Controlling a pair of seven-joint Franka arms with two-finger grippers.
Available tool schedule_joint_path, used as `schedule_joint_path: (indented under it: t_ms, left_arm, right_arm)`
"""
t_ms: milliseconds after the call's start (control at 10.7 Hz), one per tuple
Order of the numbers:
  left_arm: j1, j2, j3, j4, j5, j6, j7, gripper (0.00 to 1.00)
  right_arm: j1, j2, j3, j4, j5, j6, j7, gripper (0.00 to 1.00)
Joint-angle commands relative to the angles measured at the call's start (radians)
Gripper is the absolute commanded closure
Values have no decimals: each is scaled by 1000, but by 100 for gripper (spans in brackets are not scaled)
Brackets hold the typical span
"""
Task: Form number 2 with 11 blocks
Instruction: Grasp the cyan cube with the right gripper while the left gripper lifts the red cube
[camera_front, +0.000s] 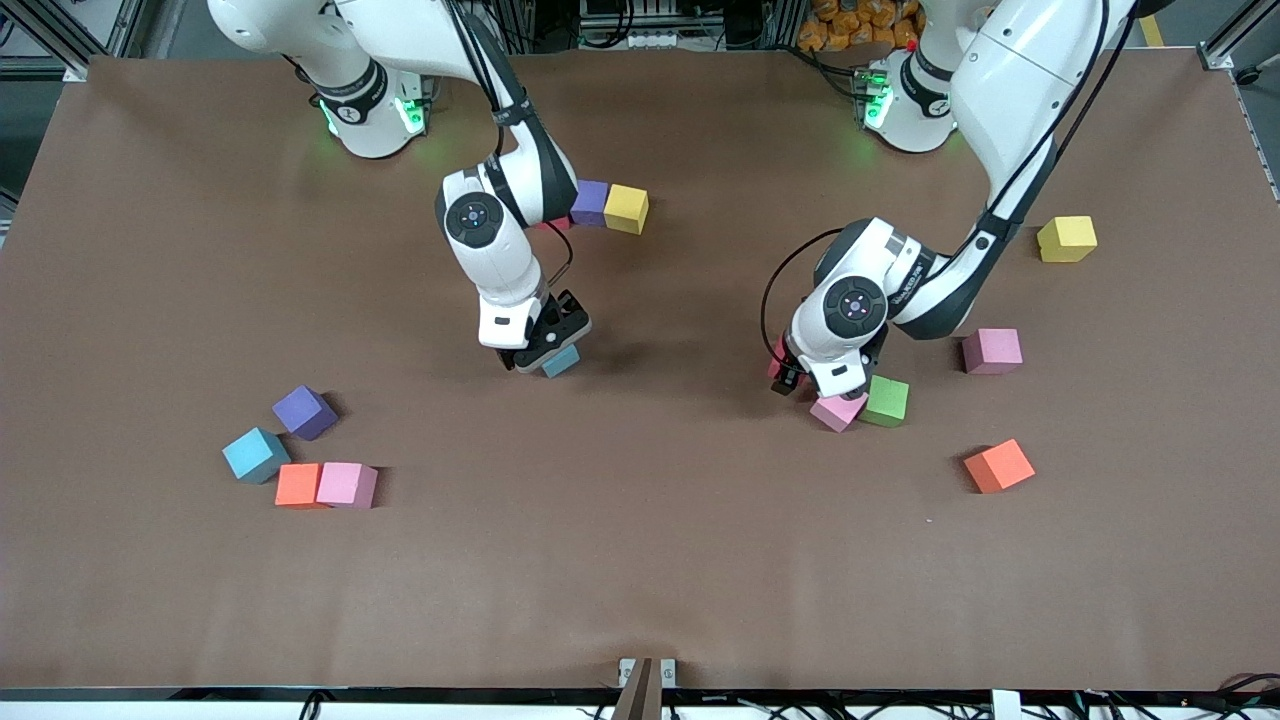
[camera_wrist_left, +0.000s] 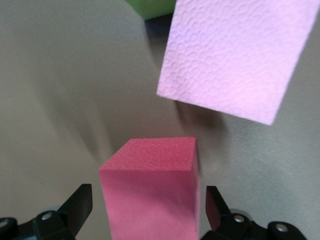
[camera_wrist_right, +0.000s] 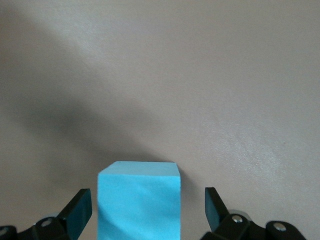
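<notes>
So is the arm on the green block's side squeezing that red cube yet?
No, the left gripper stands open around the red cube, with a gap showing on each side.

Left pincer (camera_wrist_left: 145, 210) straddles a red block (camera_wrist_left: 150, 185) with gaps at both fingers; a pink block (camera_wrist_left: 235, 55) and green block (camera_front: 887, 400) crowd just ahead. Right pincer (camera_wrist_right: 145, 210) straddles a light blue block (camera_wrist_right: 139, 200), with open bench (camera_wrist_right: 200, 75) around it.

Brown table (camera_front: 640, 580) carries scattered foam blocks (camera_front: 345, 484).
</notes>
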Motion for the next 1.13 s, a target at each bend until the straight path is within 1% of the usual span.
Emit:
schedule_joint_path:
  t_ms: [0, 188, 281, 375, 469, 563, 657, 844, 938, 1032]
  left_arm:
    - [-2, -10, 0, -32, 38, 46, -29, 0]
    - [-2, -10, 0, -37, 38, 55, -26, 0]
    - [-2, -1, 0, -37, 38, 54, -18, 4]
    - [-2, 1, 0, -37, 38, 54, -12, 19]
    - [-2, 1, 0, -37, 38, 54, -10, 24]
    - [-2, -1, 0, -35, 38, 52, -10, 25]
    - [-2, 1, -1, -32, 38, 50, -7, 29]
    - [-7, -1, -3, -25, 44, 47, -7, 29]
    - [-11, -2, -4, -22, 45, 46, -1, 32]
    - [-13, -7, -7, -23, 45, 44, 45, 39]
  right_arm:
    - [-3, 8, 26, -43, 26, 76, -2, 0]
    - [-4, 8, 27, -41, 73, 68, 0, 0]
    - [-4, 6, 27, -38, 78, 64, -3, 31]
    - [-4, 6, 27, -37, 79, 48, -1, 70]
    - [-4, -3, 27, -35, 81, 19, 8, 90]
    - [-6, -11, 27, -35, 81, 1, 40, 96]
    - [5, -18, 27, -35, 81, -1, 99, 100]
    - [83, -32, 17, -34, 79, -5, 262, 100]
    - [103, -47, 10, -35, 79, -27, 334, 100]
    - [134, -61, -2, -35, 79, -56, 410, 100]
